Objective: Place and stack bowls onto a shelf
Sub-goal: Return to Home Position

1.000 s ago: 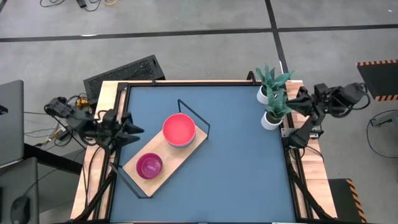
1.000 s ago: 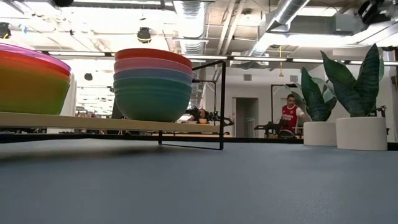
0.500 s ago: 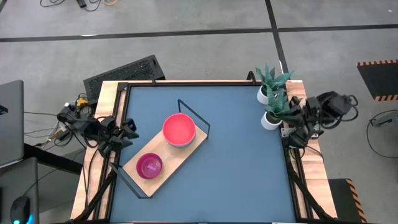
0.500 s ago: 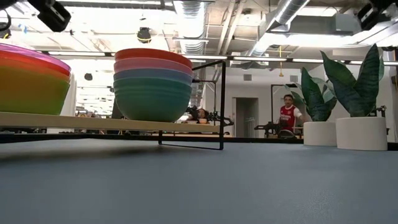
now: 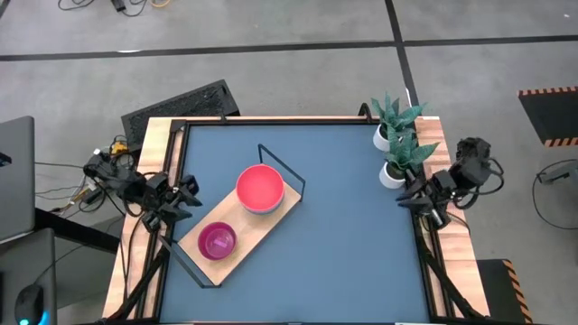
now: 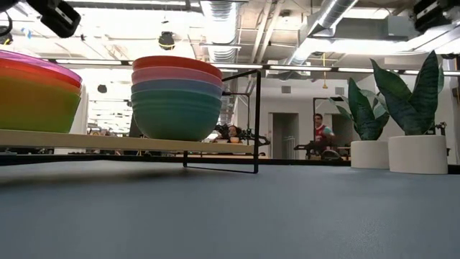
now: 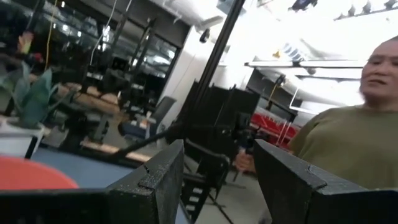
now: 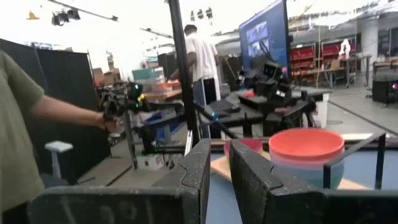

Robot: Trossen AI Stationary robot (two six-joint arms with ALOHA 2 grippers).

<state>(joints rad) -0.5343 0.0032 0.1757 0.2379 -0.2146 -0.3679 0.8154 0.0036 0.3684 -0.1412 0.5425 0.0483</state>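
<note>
Both arms have been lowered over the last second, and nothing is now held above the shelf (image 5: pixel 253 232). The stacking is judged complete.

Nearest, a wide stretch of bare table (image 5: pixel 352 257) is seen in front of and to the right of the shelf, so open room is plentiful there. Next comes the shelf, laid at a slant on the table's left half. The small stack (image 5: pixel 217 240), topped in purple, is set at its nearer end. The large stack (image 5: pixel 260 188), topped in red, is set at the farther end, close beside the black wire upright (image 6: pixel 257 122). Neither stack is seen to have shifted.

The left gripper (image 5: pixel 188 190) has been kept at the table's left edge, just beside the shelf's long side. Its fingers are spread and nothing is held. That wire side is the one edge to be minded if the arm is swung.

The right gripper (image 5: pixel 405 200) has been swung away from the potted plants (image 5: pixel 395 149) and down along the right edge. Its fingers are parted by only a narrow gap and are empty. The plants are passed closely by that arm.

Farther off, people are seen in the room behind.
</note>
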